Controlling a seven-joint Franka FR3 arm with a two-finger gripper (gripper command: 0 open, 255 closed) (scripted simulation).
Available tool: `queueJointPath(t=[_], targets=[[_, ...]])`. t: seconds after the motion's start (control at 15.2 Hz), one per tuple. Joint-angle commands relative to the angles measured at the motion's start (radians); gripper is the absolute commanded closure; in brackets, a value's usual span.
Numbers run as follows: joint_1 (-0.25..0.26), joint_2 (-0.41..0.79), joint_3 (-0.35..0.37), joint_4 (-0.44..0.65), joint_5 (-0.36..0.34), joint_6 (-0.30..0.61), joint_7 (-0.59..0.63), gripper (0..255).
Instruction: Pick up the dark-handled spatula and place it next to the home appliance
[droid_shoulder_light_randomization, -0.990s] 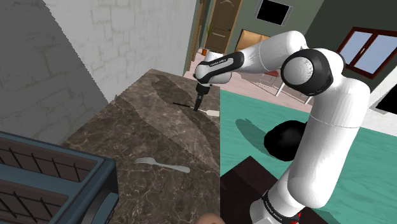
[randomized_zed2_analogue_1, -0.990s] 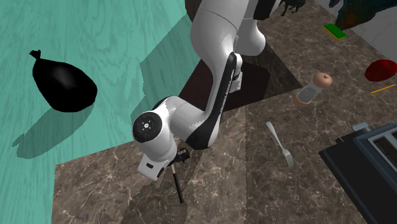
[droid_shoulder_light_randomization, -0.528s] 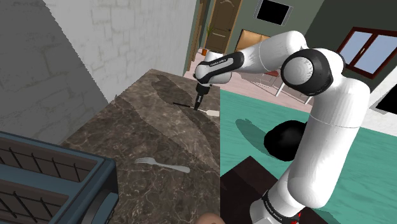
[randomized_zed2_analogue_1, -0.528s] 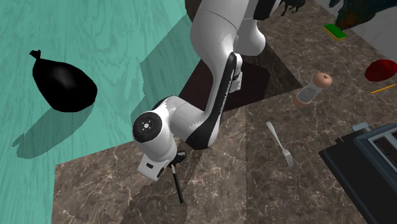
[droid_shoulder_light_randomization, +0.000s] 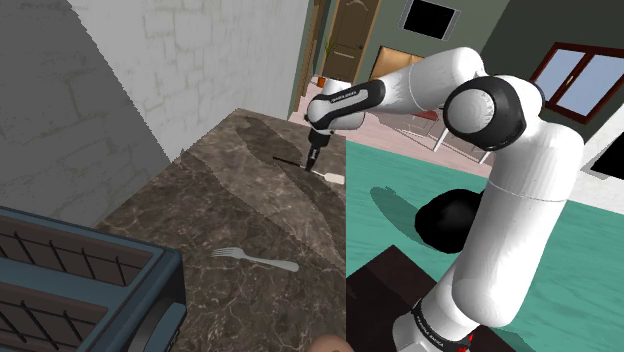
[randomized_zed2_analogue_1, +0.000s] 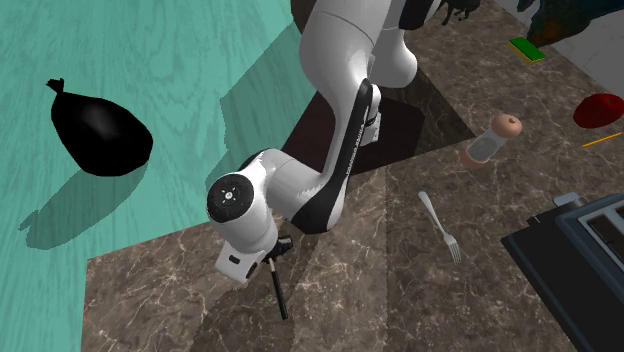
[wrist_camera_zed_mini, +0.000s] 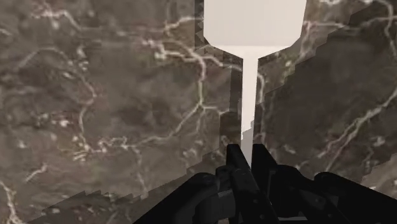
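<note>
The spatula (wrist_camera_zed_mini: 251, 22), with a flat white blade, a thin white neck and a slim dark handle, sits in the black two-finger gripper (wrist_camera_zed_mini: 247, 156). The fingers are closed on it where the neck meets the handle. The blade reaches out ahead of the fingertips, and the handle (randomized_zed2_analogue_1: 279, 297) trails back past them. It lies low over the brown veined marble countertop (droid_shoulder_light_randomization: 220, 200), close to that counter's far edge; whether it has left the surface I cannot tell.

The grip is near the tool's middle, so it should hardly swing about the fingers. A straight, slow lift should come first, and the sideways move only once the blade is free.

The dark blue-grey slotted appliance (droid_shoulder_light_randomization: 80, 280) stands well away from the gripper, at the counter's opposite end. The silver fork (droid_shoulder_light_randomization: 258, 261) lies between them, so the carry should pass above it and set the spatula down just beside the appliance's wall.
</note>
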Motion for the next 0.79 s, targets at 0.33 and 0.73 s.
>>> queueJointPath(t=[0.33,0.73], targets=[[0.003,-0.043,-0.005,0.038,-0.017,-0.079,0.015,255],[0.005,-0.075,-0.009,0.079,-0.03,-0.151,0.025,255]])
